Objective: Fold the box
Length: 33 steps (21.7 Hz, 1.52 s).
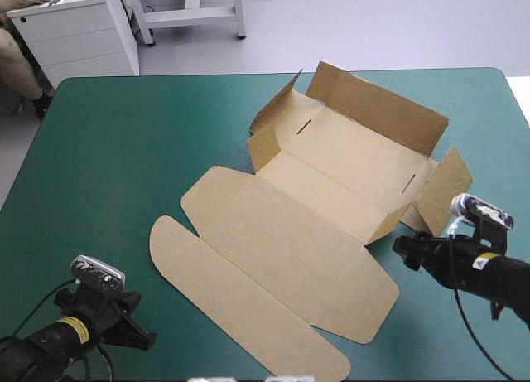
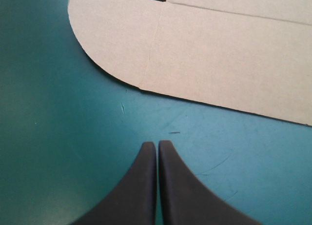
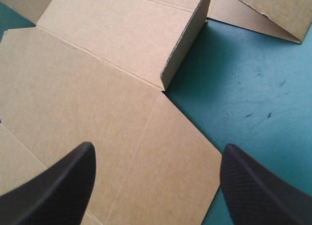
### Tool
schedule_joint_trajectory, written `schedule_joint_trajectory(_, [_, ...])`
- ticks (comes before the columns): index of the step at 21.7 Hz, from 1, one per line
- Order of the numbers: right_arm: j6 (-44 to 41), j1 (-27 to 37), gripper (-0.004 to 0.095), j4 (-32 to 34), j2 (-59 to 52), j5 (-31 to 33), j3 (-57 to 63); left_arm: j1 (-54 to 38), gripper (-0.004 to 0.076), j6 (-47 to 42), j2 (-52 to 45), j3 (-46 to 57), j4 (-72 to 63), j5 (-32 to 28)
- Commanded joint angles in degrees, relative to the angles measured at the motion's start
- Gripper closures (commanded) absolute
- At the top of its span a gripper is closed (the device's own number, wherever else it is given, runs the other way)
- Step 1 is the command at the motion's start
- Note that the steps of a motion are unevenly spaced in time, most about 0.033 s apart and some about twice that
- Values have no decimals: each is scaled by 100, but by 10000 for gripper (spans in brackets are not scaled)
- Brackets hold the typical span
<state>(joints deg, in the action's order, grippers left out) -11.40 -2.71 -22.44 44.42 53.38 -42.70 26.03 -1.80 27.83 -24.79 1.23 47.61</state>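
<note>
The brown box [image 1: 323, 208] lies in the middle of the teal-green table, partly formed: its far wall and side flaps stand raised, and the lid panel with a rounded tongue lies flat toward the near left. My left gripper [image 1: 141, 339] rests shut near the front left corner, its tip [image 2: 157, 146] a short way from the rounded lid flap [image 2: 161, 44], touching nothing. My right gripper [image 1: 403, 251] stands open beside the box's near right corner, its fingers [image 3: 68, 181] over the flat lid panel [image 3: 87, 103] and the low side wall [image 3: 187, 44] ahead. Nothing is between them.
A raised side flap [image 1: 443, 187] stands just beyond the right gripper. Bare teal-green cover [image 1: 108, 150] stretches across the left half of the table and along the front right.
</note>
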Motion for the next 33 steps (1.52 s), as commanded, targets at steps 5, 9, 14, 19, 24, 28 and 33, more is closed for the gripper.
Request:
schedule_joint_trajectory(5, [-264, 4, 244, -288, 2188, -539, -1029, 38, 731, -28, 35, -192, -16, -289])
schedule_joint_trajectory(9, [-452, 4, 244, -300, 3041, -620, -1406, 38, 731, -28, 35, -192, -16, -289])
schedule_joint_trajectory(14, [-538, 4, 248, -303, 3442, -623, -1521, 38, 731, -28, 35, -192, -16, -289])
schedule_joint_trajectory(19, [-581, 4, 297, -331, 3663, -515, -1521, 38, 731, -28, 35, -192, -16, -289])
schedule_joint_trajectory(24, [-581, 4, 650, -321, 3703, -526, -1521, 38, 731, -28, 35, -192, -16, -289])
schedule_joint_trajectory(28, [-360, 4, 925, -225, 3703, -515, -1521, 38, 731, -28, 35, -192, -16, -289])
schedule_joint_trajectory(33, [380, 4, 926, -178, 3703, -652, -1521, 38, 731, -28, 35, -192, -16, -278])
